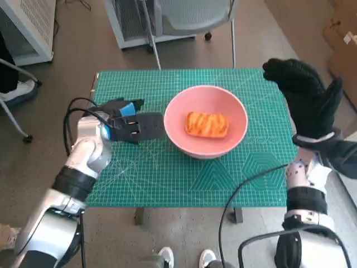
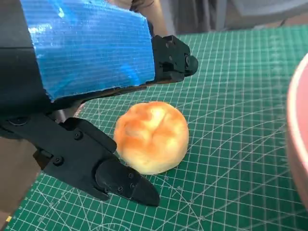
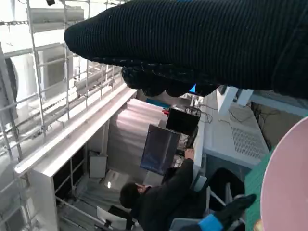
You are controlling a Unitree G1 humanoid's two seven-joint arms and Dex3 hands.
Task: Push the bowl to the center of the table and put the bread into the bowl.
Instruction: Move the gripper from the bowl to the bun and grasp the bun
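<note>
1. Green gridded cutting mat (image 1: 167,178) covers the small table; a grey office chair (image 1: 189,14) stands on the floor beyond the far edge, and a person's white shoes (image 1: 187,258) show at the near edge.
2. Landmark: pink round bowl (image 1: 206,120), sitting roughly at mat centre. Judged: push step looks done.
3. Bread count: 2. 1 golden ridged flat bread (image 1: 207,124) lies inside the bowl. 1 round golden bun (image 2: 151,136) rests on the mat just left of the bowl, hidden under the hand in the head view.
4. Bowl count: 1. Hands: 2.
5. Left hand (image 2: 91,96), black with blue tape: fingers spread to either side of the bun, one above, one below in the wrist view. Contact cannot be confirmed; nothing is lifted.
6. Right hand (image 1: 304,97), black knitted glove: raised right of the bowl, fingers extended, holding nothing.
7. Handling judgement: bun looks light, soft and compressible, with a matte crust unlikely to slip. Take it across its widest middle with light pressure; a hard squeeze would dent it.
8. Bowl appears rigid and smooth, so it may slide if bumped during placement.
</note>
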